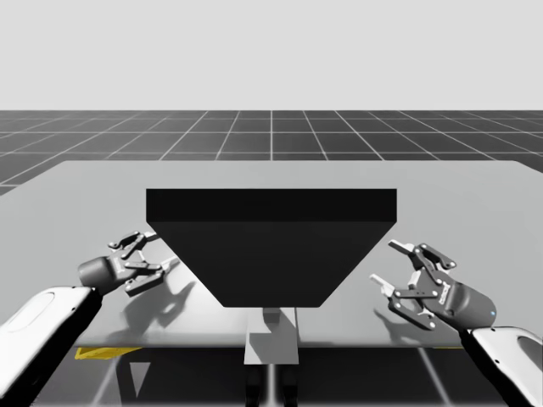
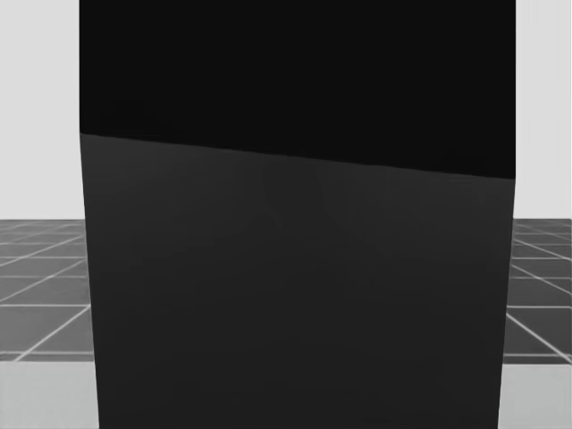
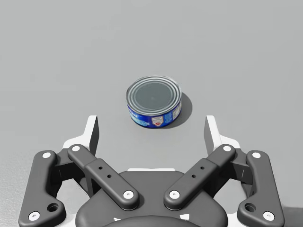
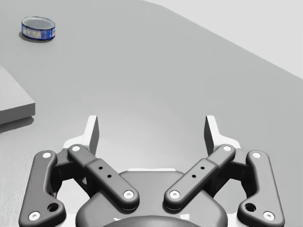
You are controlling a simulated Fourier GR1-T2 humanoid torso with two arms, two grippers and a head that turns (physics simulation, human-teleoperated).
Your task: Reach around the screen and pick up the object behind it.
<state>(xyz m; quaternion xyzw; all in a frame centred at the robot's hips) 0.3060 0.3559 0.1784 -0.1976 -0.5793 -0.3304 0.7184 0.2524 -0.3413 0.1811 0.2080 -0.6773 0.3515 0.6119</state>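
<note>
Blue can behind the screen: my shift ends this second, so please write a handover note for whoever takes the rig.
The left pincer is open and holds nothing, beside the screen.
The right pincer is open and holds nothing, at the screen's other side.
The blue can stands upright on the table, just ahead of the left pincer and in line with the gap between its fingers, untouched. It is far ahead of the right pincer.
Done: the left pincer is lined up on the blue can.
Left: probably ease the left pincer forward, shut on the blue can, lift.
</note>
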